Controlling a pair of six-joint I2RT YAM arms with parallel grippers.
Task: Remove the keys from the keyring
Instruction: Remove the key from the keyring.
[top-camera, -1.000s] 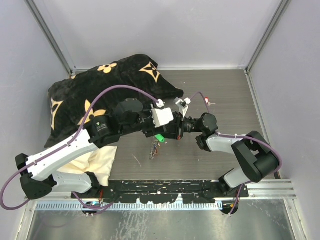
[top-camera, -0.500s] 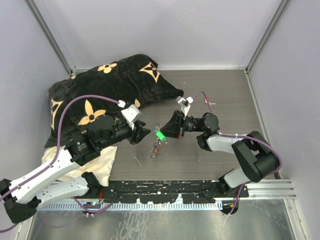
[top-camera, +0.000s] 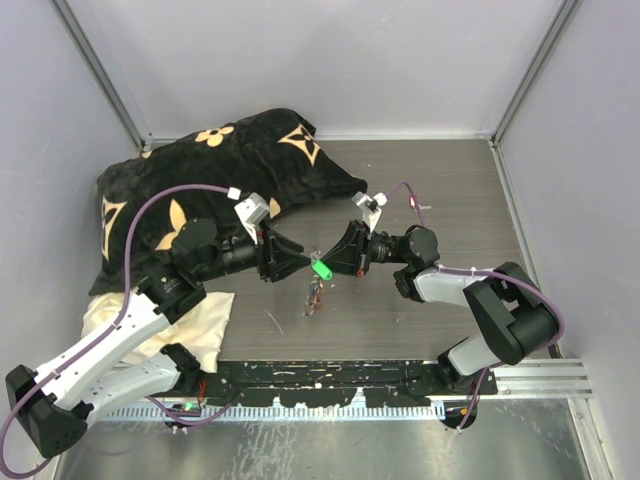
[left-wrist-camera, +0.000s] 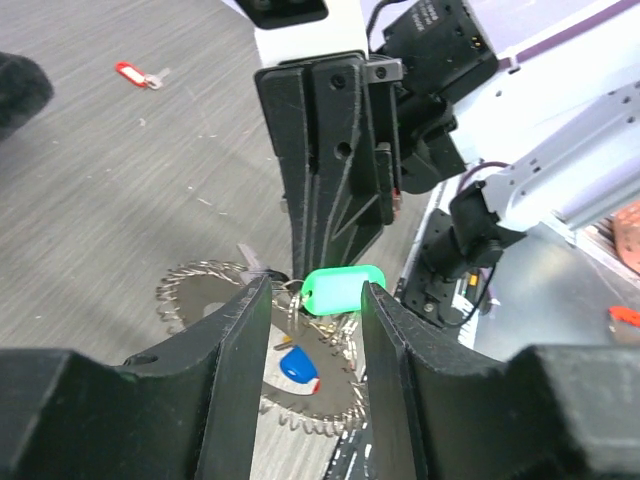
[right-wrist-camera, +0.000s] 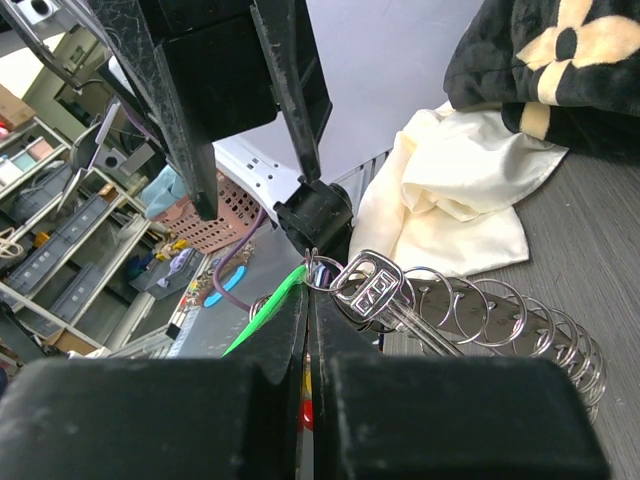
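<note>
Since half a second ago the left gripper (top-camera: 300, 263) has swung back in toward the right gripper (top-camera: 330, 263), and their tips now almost meet above the middle of the table.

The keyring (left-wrist-camera: 195, 284) hangs by one end from the right gripper, whose fingers are pressed tight together on it. The rest of the coil hangs in the air above the table just near of the two tips. The keys (left-wrist-camera: 298, 363) are bunched on it at the held end. One green plastic head (left-wrist-camera: 343, 292) sticks out between the left gripper's fingers, which stand apart on either side of it. Whether either finger touches it cannot be told. A bare silver key (right-wrist-camera: 368, 285) lies against the first loops of the coil.

A red-headed key (left-wrist-camera: 135, 75) lies alone on the table, well apart from the bunch.

The table (top-camera: 450, 180) is dark grey with a wood grain. A black blanket (top-camera: 200, 170) with gold flower shapes is heaped at the far left, and a cream cloth (top-camera: 205, 320) lies near of it. Plain pale walls (top-camera: 320, 60) with metal corner posts close in the far, left and right sides. A metal rail (top-camera: 560, 372) runs along the near edge.
</note>
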